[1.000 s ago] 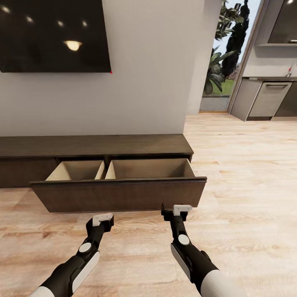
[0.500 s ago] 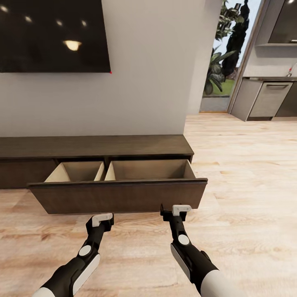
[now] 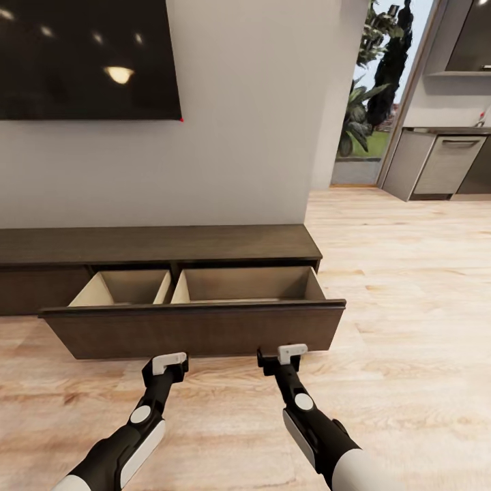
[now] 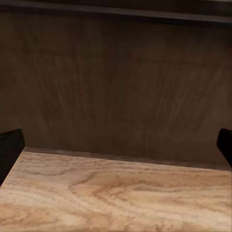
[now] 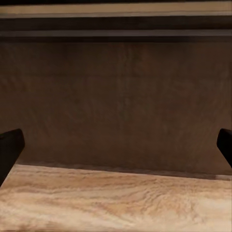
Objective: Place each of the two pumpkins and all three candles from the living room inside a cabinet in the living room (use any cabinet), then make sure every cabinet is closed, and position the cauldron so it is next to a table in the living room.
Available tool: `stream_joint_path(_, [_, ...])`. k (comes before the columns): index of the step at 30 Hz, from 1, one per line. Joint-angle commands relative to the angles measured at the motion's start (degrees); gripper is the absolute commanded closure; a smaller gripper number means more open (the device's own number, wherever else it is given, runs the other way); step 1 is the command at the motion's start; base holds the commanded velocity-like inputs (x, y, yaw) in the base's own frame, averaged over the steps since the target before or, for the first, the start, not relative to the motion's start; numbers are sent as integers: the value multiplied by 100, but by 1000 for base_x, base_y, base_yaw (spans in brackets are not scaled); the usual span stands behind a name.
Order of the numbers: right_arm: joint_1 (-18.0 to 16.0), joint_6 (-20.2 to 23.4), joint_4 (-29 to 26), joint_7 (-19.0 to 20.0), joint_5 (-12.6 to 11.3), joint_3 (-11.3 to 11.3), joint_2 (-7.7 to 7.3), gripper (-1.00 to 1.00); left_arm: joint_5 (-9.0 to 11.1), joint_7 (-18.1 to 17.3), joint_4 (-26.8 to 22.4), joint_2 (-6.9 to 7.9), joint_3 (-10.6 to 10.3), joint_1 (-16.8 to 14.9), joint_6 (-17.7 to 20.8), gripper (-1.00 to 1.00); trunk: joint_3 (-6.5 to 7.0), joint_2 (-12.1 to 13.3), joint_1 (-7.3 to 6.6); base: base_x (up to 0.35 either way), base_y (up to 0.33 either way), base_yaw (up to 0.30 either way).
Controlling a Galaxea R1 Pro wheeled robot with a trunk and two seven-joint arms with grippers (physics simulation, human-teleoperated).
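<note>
The long dark-brown cabinet (image 3: 157, 244) stands against the wall with its wide drawer pulled out. The drawer's two pale tan compartments (image 3: 245, 283) hold nothing that I can see. My left gripper (image 3: 167, 363) and right gripper (image 3: 281, 354) hover low over the floor, just short of the drawer front (image 3: 194, 331), and both are open and hold nothing. In the wrist views the dark drawer front (image 4: 116, 82) (image 5: 116, 96) sits close ahead, between widely spread fingertips (image 4: 9, 150) (image 5: 9, 150). The pumpkins, candles, cauldron and table are out of view.
A black TV (image 3: 82, 58) hangs on the wall above the cabinet. Light wood plank floor (image 3: 409, 307) runs right toward a kitchen with grey cupboards (image 3: 443, 164). A glazed opening with plants (image 3: 368, 102) is at the back right.
The whole view has shifted a little, so the cabinet looks slightly nearer and lower. My right gripper has edged left along the drawer front. The left gripper has barely moved.
</note>
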Motion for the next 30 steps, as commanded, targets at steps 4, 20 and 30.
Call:
stream_joint_path(4, [-6,-16,46,9,-71,42,-5,-100,53,-31,-2,15,-58,-8,-28,-100,-5,-2,-1,63,0,0])
stream_joint_path(20, [-6,-20,692,-429,-152,-10,4,-100,64,-347,-2,27,-242,-8,6,-100,-5,-2,-1,103,0,0])
stream_joint_path(30, [-6,-85,680,-601,-243,-283,-2,-100,56,-351,-2,26,-260,-8,-3,-100,-5,-2,-1,22,0,0])
